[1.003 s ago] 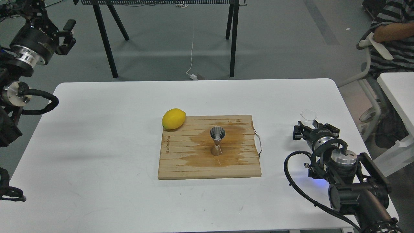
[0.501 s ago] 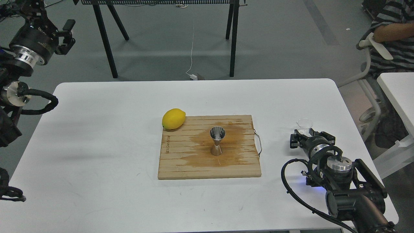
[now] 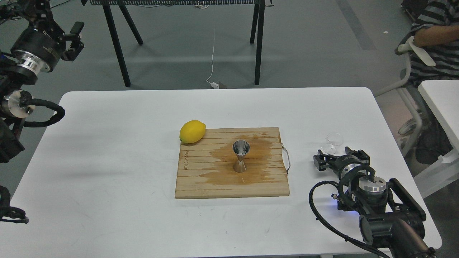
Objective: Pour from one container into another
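Note:
The small clear glass cup (image 3: pixel 332 142) is at the right side of the white table (image 3: pixel 107 143), slightly tilted, right at the tip of my right gripper (image 3: pixel 335 152). That gripper points away from me and is wide open by the cup; its fingertips are mostly hidden behind its own body. The shiny steel jigger (image 3: pixel 241 156) stands upright in the middle of the wooden board (image 3: pixel 200 182), well to the left of the cup. My left gripper (image 3: pixel 74 38) hangs open and empty, high beyond the table's far left corner.
A yellow lemon (image 3: pixel 192 131) rests at the board's far left corner. A wet brown stain spreads on the board around the jigger. A wire handle (image 3: pixel 286 157) sticks out of the board's right edge. A seated person (image 3: pixel 435 39) is at the far right.
My right gripper has drawn back toward me and a little left, and the glass cup has moved with it. The left arm has barely shifted.

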